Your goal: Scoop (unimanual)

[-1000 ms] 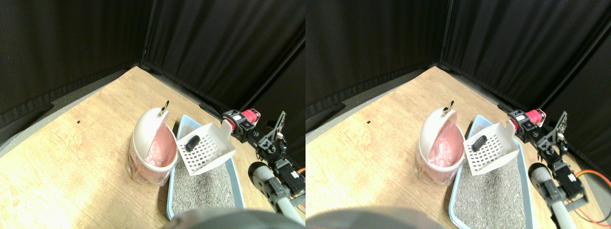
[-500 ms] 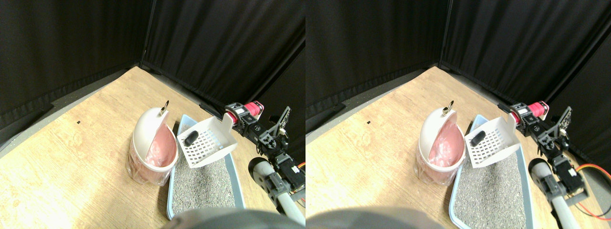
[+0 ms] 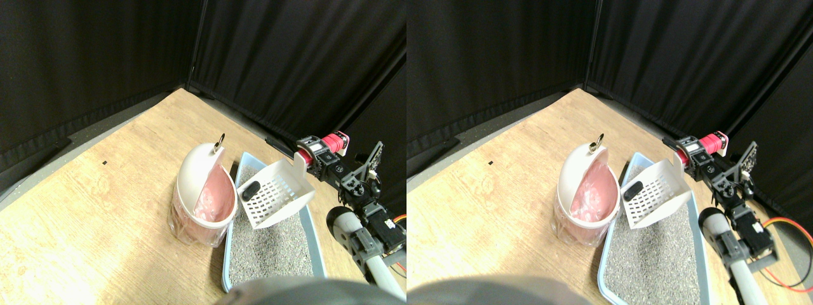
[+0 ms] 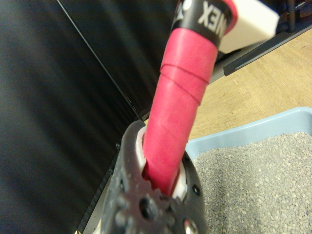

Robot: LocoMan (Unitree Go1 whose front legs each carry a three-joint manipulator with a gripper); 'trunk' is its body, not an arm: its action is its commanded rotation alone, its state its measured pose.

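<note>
While the right gripper [image 3: 324, 157] is clamping the red-wrapped handle [image 4: 178, 114] of the white slotted scoop [image 3: 276, 194], the scoop is hanging tilted above the far end of the light-blue litter tray [image 3: 315, 236], its open mouth turned toward the pink-lined bin [image 3: 202, 196] just beside it. In the wrist view the handle is passing straight between the dark jaws, which are closing on it from both sides (the grip looks firm, with the wrap pressed into the frame). A small dark lump [image 3: 250, 189] is sitting inside the scoop, against the wall nearest the bin. The bin's white swing lid [image 3: 197, 171] is standing tipped open, showing the pink bag inside, and a small metal ring [image 3: 220, 141] is sticking up at its top. Grey litter [image 3: 270, 244] is filling the tray below the scoop. Everything is resting on a pale wooden tabletop [image 3: 95, 203], with black curtains [image 3: 286, 57] hanging behind.
</note>
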